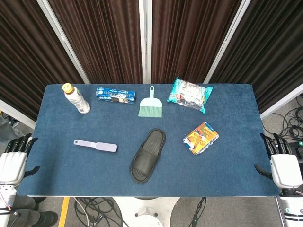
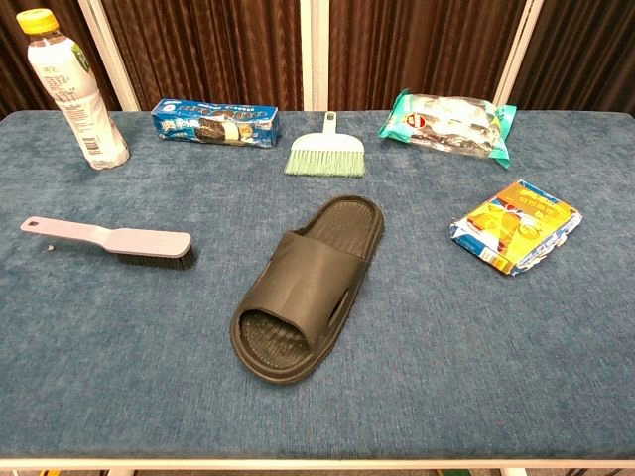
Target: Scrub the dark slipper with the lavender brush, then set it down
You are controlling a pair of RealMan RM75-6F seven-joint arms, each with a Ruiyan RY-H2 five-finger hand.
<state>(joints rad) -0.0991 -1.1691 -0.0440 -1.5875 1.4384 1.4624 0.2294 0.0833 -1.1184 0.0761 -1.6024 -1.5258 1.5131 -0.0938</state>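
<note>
The dark slipper (image 1: 148, 155) lies sole-down near the middle of the blue table, toe opening toward the front; the chest view shows the slipper (image 2: 310, 285) at centre. The lavender brush (image 1: 96, 145) lies flat to its left, bristles down, handle pointing left, also seen as the brush (image 2: 111, 241) in the chest view. My left hand (image 1: 14, 158) hangs beside the table's left front corner, fingers apart and holding nothing. My right hand (image 1: 282, 161) is off the right front corner, likewise empty with fingers spread. Neither hand appears in the chest view.
Along the back stand a yellow-capped bottle (image 1: 76, 99), a blue biscuit box (image 1: 115, 95), a small green hand broom (image 1: 151, 106) and a teal snack bag (image 1: 190, 94). An orange packet (image 1: 201, 137) lies right of the slipper. Cables run on the floor below the table.
</note>
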